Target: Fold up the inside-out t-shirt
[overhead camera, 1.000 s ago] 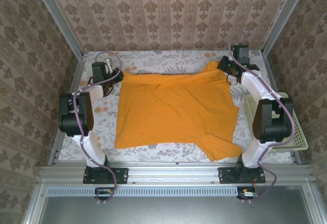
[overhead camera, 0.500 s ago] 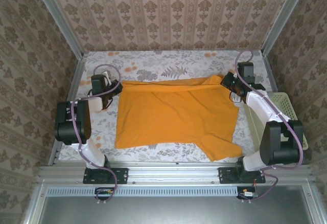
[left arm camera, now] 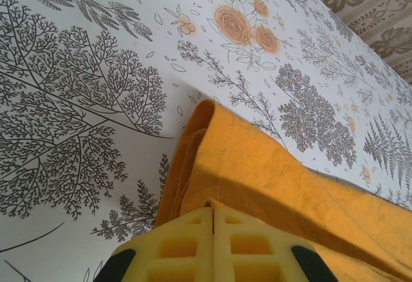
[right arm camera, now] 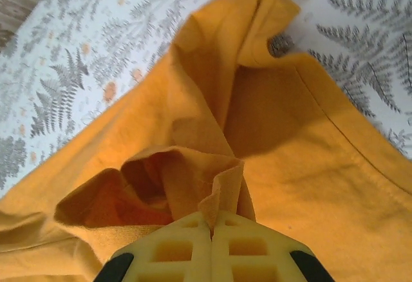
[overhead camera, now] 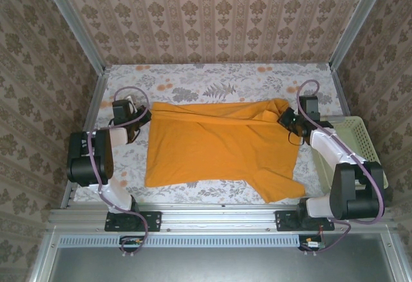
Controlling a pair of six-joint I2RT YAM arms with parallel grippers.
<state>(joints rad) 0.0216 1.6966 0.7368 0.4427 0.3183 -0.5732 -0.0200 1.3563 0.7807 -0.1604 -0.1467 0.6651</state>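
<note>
I have the left gripper (left arm camera: 212, 210) clamped on the shirt (overhead camera: 219, 143) at its far left corner, and the right gripper (right arm camera: 211, 219) pinching bunched cloth at the far right. The shirt lies spread over the table (overhead camera: 193, 76), far edge barely raised, so I judge every fold remains

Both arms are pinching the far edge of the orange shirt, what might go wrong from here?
The right end effector pinches only a thin, bunched tuft of the t-shirt, so it may slip. The left end effector grips a doubled-over corner, which could fold in a crease.
</note>
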